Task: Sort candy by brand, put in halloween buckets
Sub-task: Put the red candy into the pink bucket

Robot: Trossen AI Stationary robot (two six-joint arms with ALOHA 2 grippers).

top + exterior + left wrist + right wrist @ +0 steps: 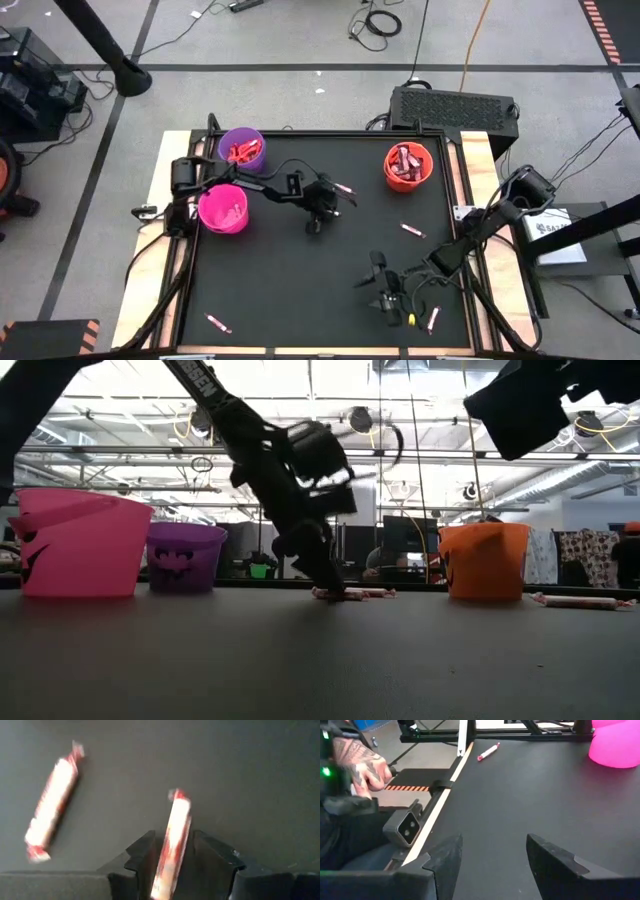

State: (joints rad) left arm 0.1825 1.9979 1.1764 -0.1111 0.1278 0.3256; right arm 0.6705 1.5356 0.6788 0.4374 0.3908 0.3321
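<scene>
A: High view first: three buckets on the black counter [300, 290]. Purple bucket [241, 148] at the far left, pink bucket [222, 209] just beside it on the near side, orange bucket [408, 166] far right. Red packets visible inside the purple and the orange ones.

B: And the left hand [318, 215]?

A: Near the middle of the counter, right of the pink bucket, lowered to the surface. From the left wrist view: narrow, closed around a pinkish-white stick [171, 844] lying lengthwise between the two fingers [141, 856]. Second stick [52, 800] just beside it, apart, flat on the counter.

B: Same from the low view?

A: Yes. Left hand [328, 578] tipped down onto the counter between the purple bucket [186, 558] and the orange bucket [484, 561], sticks [352, 593] at its tip. Pink bucket [80, 542] nearest, at the left.

B: Right hand [385, 285]?

A: Near the front right of the counter, above the surface. Wide apart in the right wrist view, nothing between the fingers [555, 857], only bare counter.

B: Loose candy elsewhere?

A: One stick [413, 230] right of centre, one [218, 322] near the front left edge, one [433, 318] at the front right by the right hand. The front left one shows by the counter's edge in the right wrist view [488, 751]. Also there, a person's hand [366, 767] beyond the counter's edge.
</scene>
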